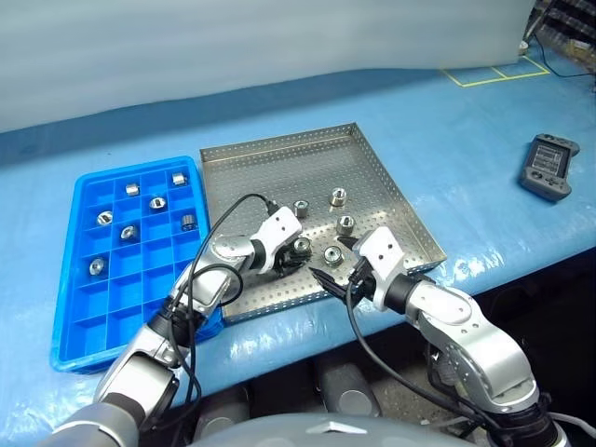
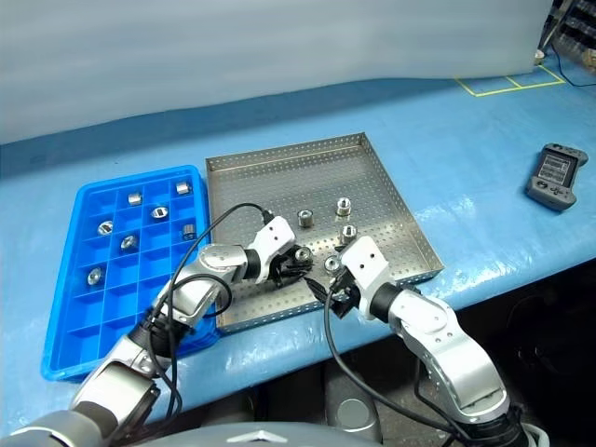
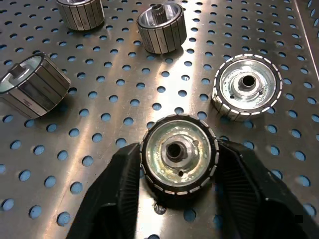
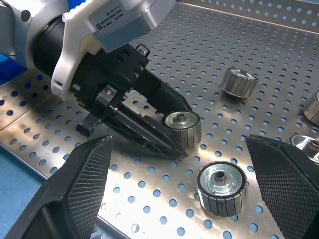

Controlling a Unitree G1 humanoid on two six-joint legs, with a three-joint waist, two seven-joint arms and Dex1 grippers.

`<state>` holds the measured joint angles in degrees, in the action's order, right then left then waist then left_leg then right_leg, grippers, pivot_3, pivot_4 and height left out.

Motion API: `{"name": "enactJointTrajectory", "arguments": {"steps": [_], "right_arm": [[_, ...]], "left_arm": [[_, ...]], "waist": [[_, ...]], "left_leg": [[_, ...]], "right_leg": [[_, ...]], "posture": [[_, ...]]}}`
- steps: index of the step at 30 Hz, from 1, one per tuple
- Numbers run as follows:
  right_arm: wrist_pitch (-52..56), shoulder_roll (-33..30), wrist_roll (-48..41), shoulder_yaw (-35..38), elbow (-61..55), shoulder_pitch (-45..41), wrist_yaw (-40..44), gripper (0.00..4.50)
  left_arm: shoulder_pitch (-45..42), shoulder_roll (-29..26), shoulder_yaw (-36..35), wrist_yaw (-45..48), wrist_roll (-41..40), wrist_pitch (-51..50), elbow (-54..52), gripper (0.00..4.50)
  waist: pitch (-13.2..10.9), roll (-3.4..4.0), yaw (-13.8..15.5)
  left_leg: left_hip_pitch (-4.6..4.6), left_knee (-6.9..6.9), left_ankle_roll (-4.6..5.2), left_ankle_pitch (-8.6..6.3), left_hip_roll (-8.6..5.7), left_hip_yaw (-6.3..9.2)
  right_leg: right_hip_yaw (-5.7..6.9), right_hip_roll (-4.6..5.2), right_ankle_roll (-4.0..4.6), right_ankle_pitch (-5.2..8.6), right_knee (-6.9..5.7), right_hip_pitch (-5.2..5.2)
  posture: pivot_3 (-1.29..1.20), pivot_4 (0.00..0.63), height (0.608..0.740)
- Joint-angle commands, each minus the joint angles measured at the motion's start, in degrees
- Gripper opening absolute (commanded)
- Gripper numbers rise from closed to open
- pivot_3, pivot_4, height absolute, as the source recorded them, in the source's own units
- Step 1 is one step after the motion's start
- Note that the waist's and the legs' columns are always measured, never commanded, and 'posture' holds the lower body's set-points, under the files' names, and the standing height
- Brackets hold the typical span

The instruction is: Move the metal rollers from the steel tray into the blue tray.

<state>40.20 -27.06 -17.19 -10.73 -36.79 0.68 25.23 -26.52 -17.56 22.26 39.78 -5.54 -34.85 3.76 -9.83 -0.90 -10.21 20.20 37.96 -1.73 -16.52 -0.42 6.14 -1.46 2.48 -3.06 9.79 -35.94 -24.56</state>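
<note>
The steel tray (image 1: pixel 270 168) lies in the middle of the blue table. Several metal rollers rest on its perforated floor, among them one (image 1: pixel 302 208) behind my grippers and one (image 1: pixel 338 196) farther right. My left gripper (image 1: pixel 300 251) is shut on a roller (image 3: pixel 179 159) that still sits on the tray floor, a black finger (image 3: pixel 114 194) pressed to each side. Another roller (image 4: pixel 222 186) lies just beside it, between the wide fingers of my open right gripper (image 1: pixel 337 277). The blue tray (image 1: pixel 74 354) sits left of the steel tray with several rollers in its compartments, such as one (image 1: pixel 156 202).
A black handheld controller (image 1: pixel 549 166) lies on the table at the far right. Yellow tape lines (image 1: pixel 494 73) mark the back right corner. The table's front edge (image 1: pixel 521 265) runs close behind my right arm. Black cables loop over my left forearm.
</note>
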Motion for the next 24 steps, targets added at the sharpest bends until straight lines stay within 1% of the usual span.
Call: {"name": "enactJointTrajectory", "arguments": {"steps": [1, 2, 3, 6, 9, 11, 13, 16, 20, 24], "right_arm": [[-0.65, 0.80, -0.53, -0.56, -0.58, -1.34, 0.68, 4.50], [-0.63, 1.06, -0.79, -0.72, -0.49, -1.59, 0.91, 4.50], [-0.63, 1.60, -0.94, -1.62, -0.21, -2.54, 1.33, 4.50], [-0.58, 3.28, -1.34, -3.76, 0.68, -5.08, 2.37, 4.50], [-0.80, 4.71, -1.30, -5.76, 1.93, -7.32, 3.41, 4.50], [-1.32, 5.94, -1.34, -7.53, 3.31, -9.31, 4.57, 4.50], [-1.79, 6.77, -1.21, -8.85, 4.49, -10.83, 5.58, 4.50], [-2.84, 7.93, -0.98, -10.69, 6.53, -13.25, 7.45, 4.50], [-4.94, 9.73, -1.04, -12.39, 9.76, -16.46, 10.19, 4.50], [-6.96, 10.53, -0.41, -13.62, 12.48, -18.47, 12.37, 4.50]], "left_arm": [[1.40, 1.24, -6.08, -2.10, -3.40, -0.77, -6.41, 1.79], [1.97, 1.97, -8.07, -2.83, -4.78, -1.40, -7.62, 1.79], [3.18, 3.33, -12.23, -5.36, -6.79, -2.00, -10.04, 1.79], [5.84, 6.82, -21.42, -12.22, -10.60, -3.62, -16.48, 1.79], [8.46, 8.88, -27.39, -18.39, -11.85, -4.72, -22.21, 1.79], [11.73, 8.45, -30.43, -22.91, -10.24, -5.22, -27.33, 1.79], [14.52, 7.97, -32.38, -26.42, -9.13, -5.90, -31.33, 1.79], [18.88, 6.99, -34.33, -30.52, -7.03, -6.90, -36.03, 1.79], [25.34, 5.87, -36.43, -34.53, -4.09, -8.17, -40.49, 1.79], [31.15, 6.30, -37.80, -36.45, -3.58, -9.66, -44.31, 1.79]], "waist": [[0.00, 0.00, 0.04], [0.00, 0.00, 0.09], [-0.01, 0.00, 0.14], [-0.01, 0.01, 0.38], [-0.01, 0.01, 0.88], [-0.01, 0.01, 1.21], [-0.01, 0.01, 1.84], [-0.01, 0.00, 3.71], [-0.01, 0.00, 5.94], [-0.01, -0.01, 7.62]], "left_leg": [[0.01, 0.00, 0.00, 0.00, 0.00, 0.00], [0.01, 0.00, 0.00, 0.00, 0.00, 0.00], [0.01, -0.01, 0.00, 0.00, 0.00, 0.00], [0.01, 0.02, 0.00, 0.00, 0.01, 0.02], [-0.04, 0.00, 0.00, 0.00, 0.01, 0.03], [-0.06, -0.01, 0.00, 0.00, 0.01, 0.02], [-0.08, -0.03, 0.00, 0.00, 0.01, 0.01], [-0.07, -0.03, -0.01, 0.00, 0.01, 0.03], [-0.09, -0.03, -0.01, 0.00, 0.00, 0.05], [-0.08, -0.04, -0.02, 0.00, 0.00, 0.08]], "right_leg": [[0.00, 0.00, -0.04, -0.02, 0.00, -0.01], [0.00, 0.00, -0.09, -0.05, 0.00, -0.02], [-0.01, 0.00, -0.13, -0.08, 0.00, -0.02], [0.01, 0.00, -0.18, -0.11, -0.01, -0.03], [0.00, 0.00, -0.19, -0.11, -0.03, 0.01], [0.00, 0.00, -0.19, -0.12, -0.02, 0.02], [-0.02, -0.01, -0.18, -0.12, -0.02, 0.01], [-0.01, -0.01, -0.18, -0.12, -0.01, 0.01], [0.01, 0.00, -0.15, -0.10, 0.00, 0.03], [0.05, 0.00, -0.04, -0.04, 0.01, 0.03]], "posture": [[-0.22, 0.150, 0.740], [-0.21, 0.150, 0.740], [-0.20, 0.150, 0.740], [-0.18, 0.150, 0.740], [-0.14, 0.150, 0.740], [-0.12, 0.150, 0.740], [-0.10, 0.150, 0.740], [-0.05, 0.150, 0.740], [0.01, 0.150, 0.740], [0.05, 0.150, 0.740]]}}
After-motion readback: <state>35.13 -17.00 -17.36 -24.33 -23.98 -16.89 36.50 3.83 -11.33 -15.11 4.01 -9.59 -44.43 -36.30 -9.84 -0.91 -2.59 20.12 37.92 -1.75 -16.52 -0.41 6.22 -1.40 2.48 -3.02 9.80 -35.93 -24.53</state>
